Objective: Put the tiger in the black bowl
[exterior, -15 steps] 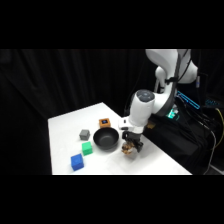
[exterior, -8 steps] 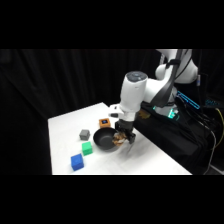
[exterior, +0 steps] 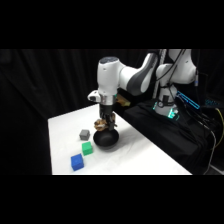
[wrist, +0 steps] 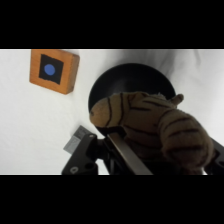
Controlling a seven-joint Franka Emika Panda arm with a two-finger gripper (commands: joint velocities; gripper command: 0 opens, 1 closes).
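Wrist view: gripper (wrist: 150, 155) clamped on the tiger (wrist: 150, 127), held above the black bowl (wrist: 107, 82); orange-brown cube (wrist: 54, 70) left of bowl.

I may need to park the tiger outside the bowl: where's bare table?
Free: the table right of the bowl. Crowded: left of the bowl, with the grey, green and blue blocks.

Side camera looks across the table (exterior: 145, 155); wrist camera looks closely down; both show the black bowl (exterior: 106, 140).
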